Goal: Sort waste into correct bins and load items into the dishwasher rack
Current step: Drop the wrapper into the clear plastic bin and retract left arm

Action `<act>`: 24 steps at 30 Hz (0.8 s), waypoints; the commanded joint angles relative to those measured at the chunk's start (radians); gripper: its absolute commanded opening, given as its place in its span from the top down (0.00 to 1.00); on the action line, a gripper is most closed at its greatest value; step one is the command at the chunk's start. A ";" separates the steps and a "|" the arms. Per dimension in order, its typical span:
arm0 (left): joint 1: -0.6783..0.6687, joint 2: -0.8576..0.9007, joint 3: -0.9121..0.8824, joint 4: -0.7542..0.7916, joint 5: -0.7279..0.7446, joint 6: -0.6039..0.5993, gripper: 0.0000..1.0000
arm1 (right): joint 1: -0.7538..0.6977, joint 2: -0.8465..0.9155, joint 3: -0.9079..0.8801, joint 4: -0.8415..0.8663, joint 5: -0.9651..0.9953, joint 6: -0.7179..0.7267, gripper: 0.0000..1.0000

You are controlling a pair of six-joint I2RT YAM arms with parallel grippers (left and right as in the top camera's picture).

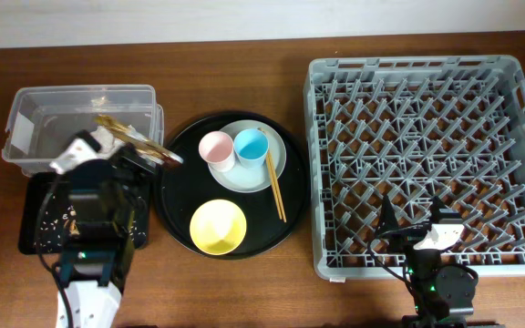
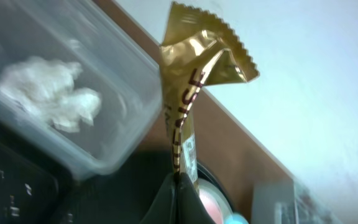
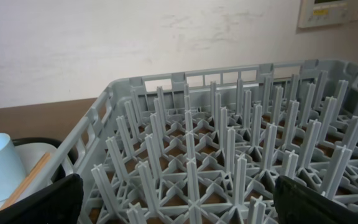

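Wrapper-sorting step: left fingers (image 2: 166, 202) clenched on gold wrapper (image 2: 194, 74), probably drop it in the upper-left clear tub (image 1: 25, 109) next; right fingers (image 3: 36, 202) spread, idle.

The left gripper (image 2: 178, 190) pinches the lower end of the wrapper (image 2: 194, 81), which stands upright, its crinkled gold top flared against the white wall. Left of it sits the tub (image 2: 114, 155), near the worktop's far edge, with the tissue (image 2: 48, 93) inside. A pink cup (image 2: 211, 205) shows just behind the fingers.
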 commanded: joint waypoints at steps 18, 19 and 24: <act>0.203 0.240 0.012 0.323 0.425 0.192 0.13 | -0.006 -0.006 -0.008 -0.004 0.002 -0.007 0.02; 0.202 0.101 0.012 0.093 0.447 0.162 0.13 | -0.006 -0.006 -0.008 -0.004 0.002 -0.007 0.02; 0.202 -0.014 0.072 -0.230 0.609 0.198 0.13 | -0.006 -0.006 -0.008 0.008 0.006 -0.009 0.02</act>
